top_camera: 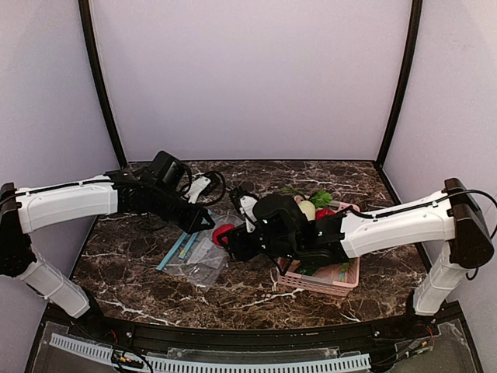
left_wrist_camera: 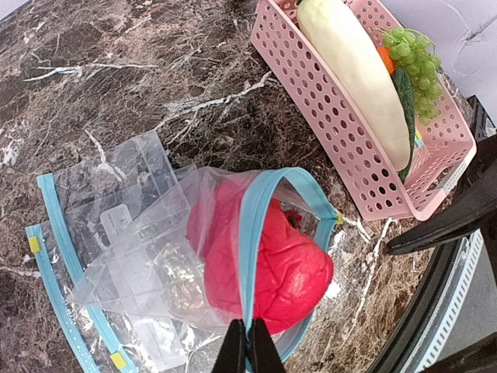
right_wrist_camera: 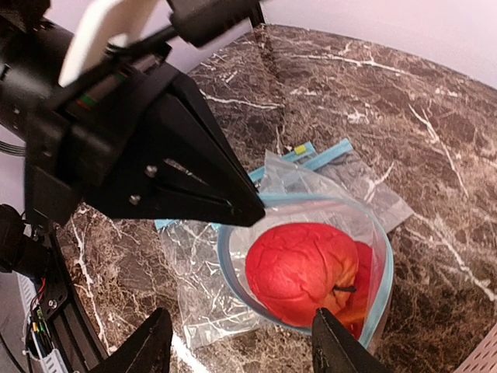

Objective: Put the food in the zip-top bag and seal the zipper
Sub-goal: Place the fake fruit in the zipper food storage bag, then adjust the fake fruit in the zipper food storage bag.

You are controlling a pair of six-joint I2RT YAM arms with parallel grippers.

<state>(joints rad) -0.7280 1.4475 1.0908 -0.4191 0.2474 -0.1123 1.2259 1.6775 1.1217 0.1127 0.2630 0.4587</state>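
Observation:
The zip-top bag [left_wrist_camera: 147,264] lies on the marble with its mouth held open. One red bell pepper sits inside it; it shows in the right wrist view [right_wrist_camera: 303,268]. My left gripper [left_wrist_camera: 249,346] is shut on the teal zipper [left_wrist_camera: 252,233] at the near rim and holds that edge up. My right gripper [right_wrist_camera: 245,350] is open and empty just above the bag's mouth. The dark green cucumber [left_wrist_camera: 405,101] lies in the pink basket [left_wrist_camera: 311,93]. In the top view both grippers are apart, one on either side of the pepper [top_camera: 224,232].
The pink basket also holds a long white radish [left_wrist_camera: 349,62], green grapes [left_wrist_camera: 415,54] and an orange fruit [left_wrist_camera: 386,58]. Spare clear bags with teal strips [left_wrist_camera: 101,194] lie flat under and beside the open bag. A black finger of the right gripper [left_wrist_camera: 450,221] shows by the basket.

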